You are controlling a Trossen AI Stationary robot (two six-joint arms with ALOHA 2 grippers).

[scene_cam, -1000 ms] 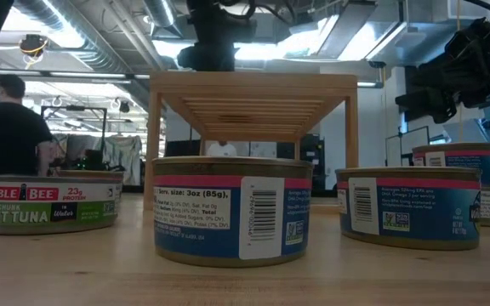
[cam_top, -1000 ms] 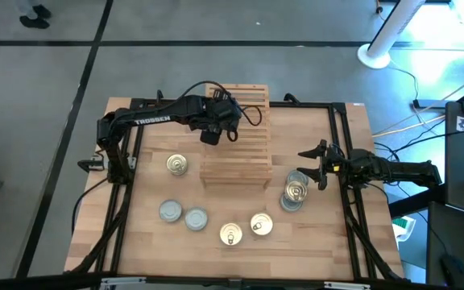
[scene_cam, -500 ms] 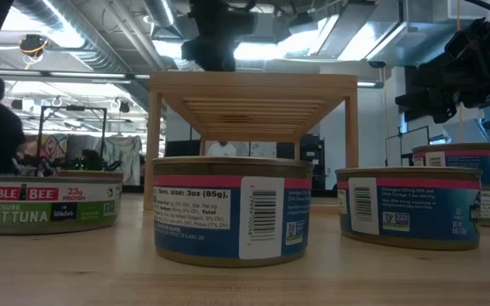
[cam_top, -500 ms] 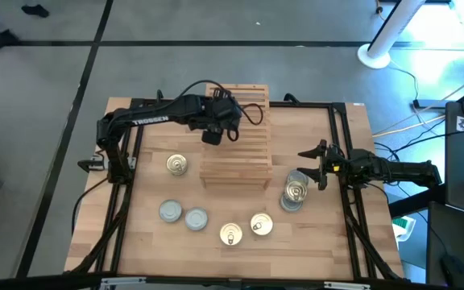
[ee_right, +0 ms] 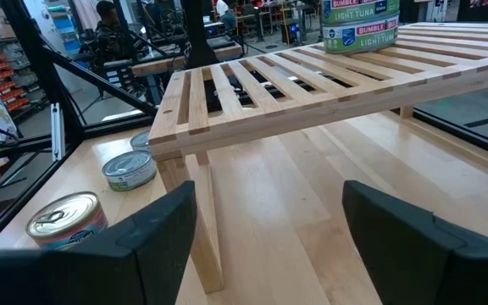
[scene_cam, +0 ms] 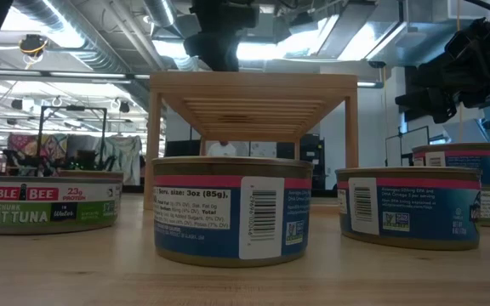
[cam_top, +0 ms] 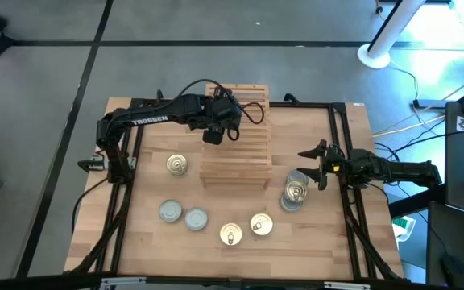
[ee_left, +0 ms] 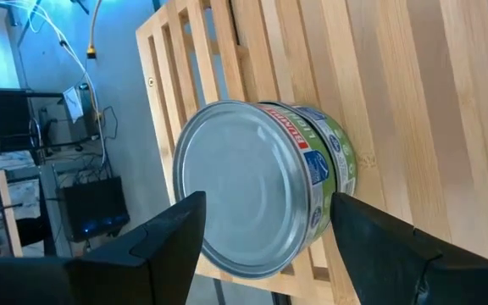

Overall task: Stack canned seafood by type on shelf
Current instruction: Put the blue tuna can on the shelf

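Note:
The light-wood slatted shelf [cam_top: 240, 153] stands at the table's far middle. On its far left part sits a stack of two green-labelled cans [ee_left: 252, 195] with a plain silver top, also seen in the right wrist view [ee_right: 361, 21]. My left gripper [cam_top: 213, 135] hovers over this stack, open, with a finger on either side above the top can and touching nothing. Loose cans rest on the tabletop: a gold-topped one [cam_top: 176, 164], two silver-topped [cam_top: 170, 211], two gold-topped near the front [cam_top: 230, 234], and a stack [cam_top: 295, 193] at the right. My right gripper [cam_top: 308, 165] waits open beside that stack.
Black frame rails [cam_top: 127, 201] run along both table sides. In the low view, blue-labelled cans [scene_cam: 232, 208] and a green tuna can [scene_cam: 45, 204] stand in front of the shelf [scene_cam: 249, 85]. Bare wood lies under and in front of the shelf [ee_right: 329, 195].
My left gripper has risen slightly, my right one has stayed where it was, and both are still open. A person in the room behind the table has walked out of the low view at its left side.

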